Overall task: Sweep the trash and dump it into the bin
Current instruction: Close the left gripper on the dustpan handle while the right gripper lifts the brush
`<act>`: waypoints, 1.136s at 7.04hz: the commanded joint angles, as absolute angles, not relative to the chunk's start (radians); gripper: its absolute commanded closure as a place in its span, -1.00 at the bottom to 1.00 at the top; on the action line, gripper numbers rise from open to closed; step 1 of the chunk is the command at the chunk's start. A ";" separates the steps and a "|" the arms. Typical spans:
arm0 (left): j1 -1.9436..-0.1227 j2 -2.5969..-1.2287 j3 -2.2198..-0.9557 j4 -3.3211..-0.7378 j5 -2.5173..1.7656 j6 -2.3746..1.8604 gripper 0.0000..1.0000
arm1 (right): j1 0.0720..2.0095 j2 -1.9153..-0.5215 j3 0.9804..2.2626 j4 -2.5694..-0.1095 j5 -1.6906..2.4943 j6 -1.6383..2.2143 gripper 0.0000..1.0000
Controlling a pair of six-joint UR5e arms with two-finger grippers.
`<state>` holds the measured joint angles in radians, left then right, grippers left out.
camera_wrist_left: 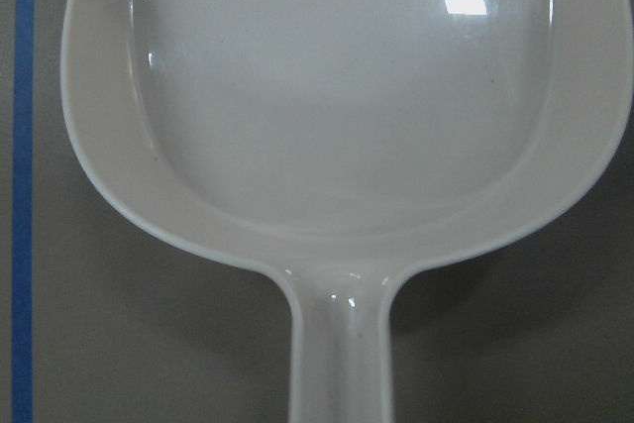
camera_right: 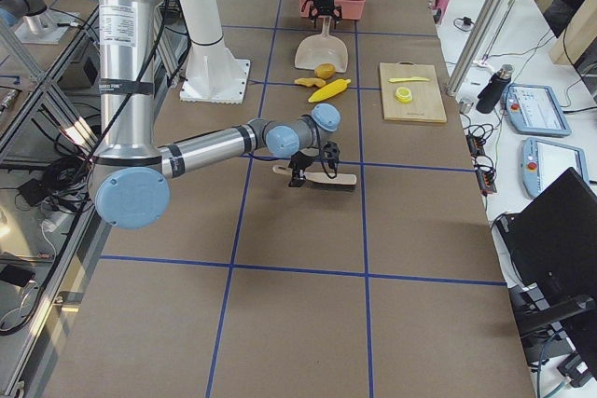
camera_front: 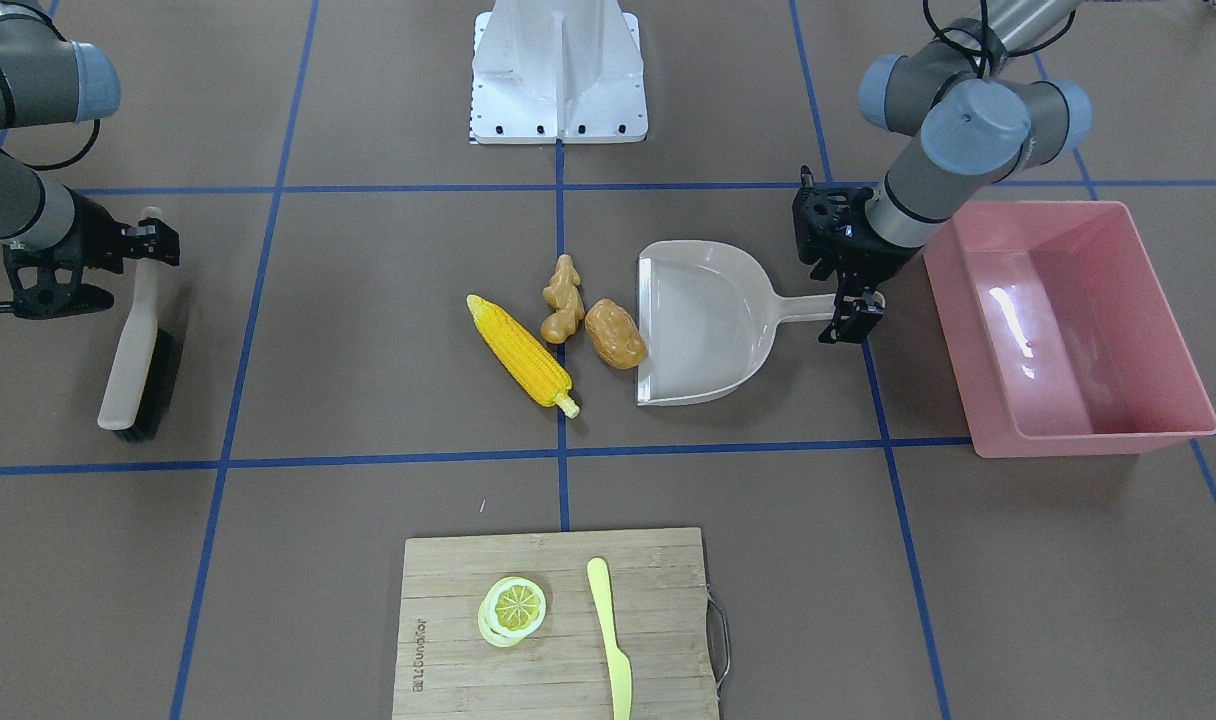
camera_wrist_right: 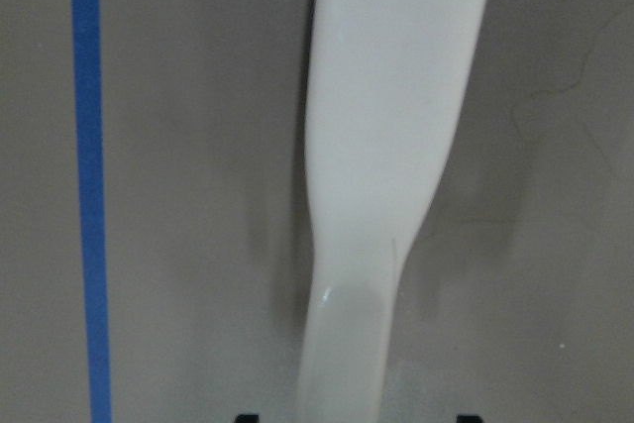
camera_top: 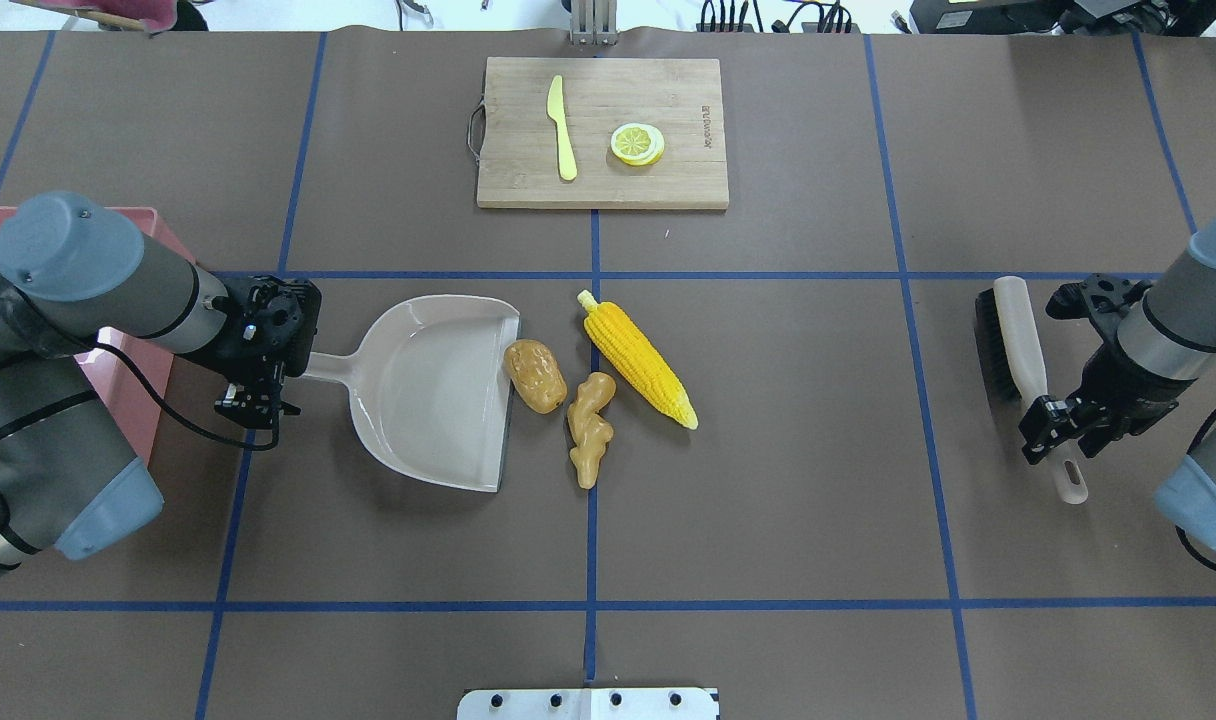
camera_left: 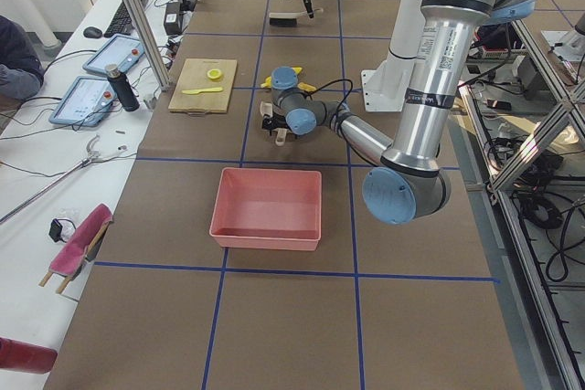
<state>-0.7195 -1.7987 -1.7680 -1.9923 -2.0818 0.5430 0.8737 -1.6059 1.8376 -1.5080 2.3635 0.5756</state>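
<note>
Directions are read from the overhead view, with 12 o'clock pointing away from the robot. The trash lay together near the middle of the surface (camera_top: pixel 818 480). The corn cob (camera_top: pixel 640 352) lay on a slant, with its pale tip toward 11 o'clock. The ginger root (camera_top: pixel 588 428) lay just beside it at 8 o'clock. The potato (camera_top: pixel 535 376) was just beside the ginger at 10 o'clock and rested against the open edge of the dustpan (camera_top: pixel 438 400). The dustpan lay flat, with its mouth to 3 o'clock and its handle to 9 o'clock.

The left end effector (camera_front: pixel 853 318) hung over the end of that handle. Its fingers stood apart, wider than the handle, and I could not tell whether they touched it. The bin (camera_front: pixel 1068 330) stood further toward 9 o'clock, beyond the left arm, with nothing inside it.

Well apart from the trash, at 3 o'clock, the brush (camera_top: pixel 1013 340) lay on the surface with its bristles facing the trash. The right end effector (camera_top: pixel 1058 442) was low over the thin part of the brush handle. In the right wrist view the two fingertips stood on either side of the handle with a gap at each side, so it was not closed.

At 12 o'clock there was a cutting board (camera_top: pixel 668 185) with a lemon slice (camera_top: pixel 636 143) and a knife (camera_top: pixel 562 130) on it.
</note>
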 commanded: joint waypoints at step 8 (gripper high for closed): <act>-0.750 -1.730 -1.749 -2.186 -2.192 0.505 -0.90 | 1.009 -1.598 1.988 -1.549 2.361 0.575 1.00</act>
<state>-0.7446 -1.7336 -1.7570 -2.1718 -2.1881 0.5121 0.9567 -1.5968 1.9447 -1.5235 2.3630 0.5752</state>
